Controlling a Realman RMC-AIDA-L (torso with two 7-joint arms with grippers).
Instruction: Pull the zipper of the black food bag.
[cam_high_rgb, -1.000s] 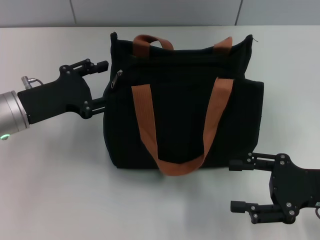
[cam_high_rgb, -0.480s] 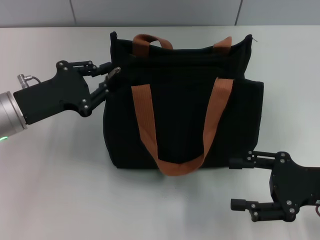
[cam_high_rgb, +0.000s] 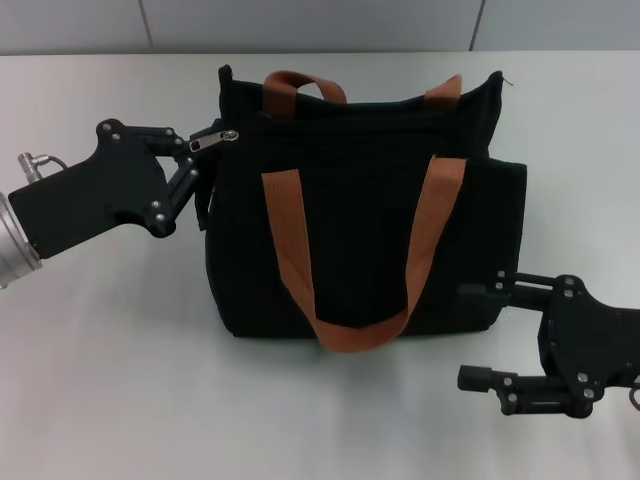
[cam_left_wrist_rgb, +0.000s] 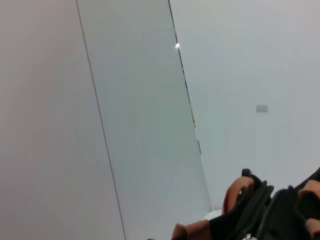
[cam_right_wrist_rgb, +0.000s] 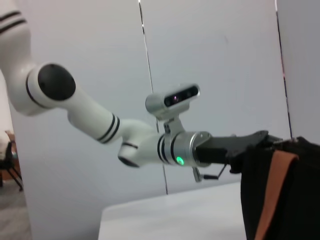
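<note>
Left gripper (cam_high_rgb: 196, 152) fingers pinch the zipper (cam_high_rgb: 213, 139) at the black bag's (cam_high_rgb: 380, 200) corner; track unpulled. Right gripper (cam_high_rgb: 480, 335) open, moving.

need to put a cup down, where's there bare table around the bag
Bare table lies in front of the bag, between the left hand and right hand, and beyond the bag's right side toward the wall. It is crowded at the bag's left top corner, where the left hand grips the zipper, and at its front right corner.
</note>
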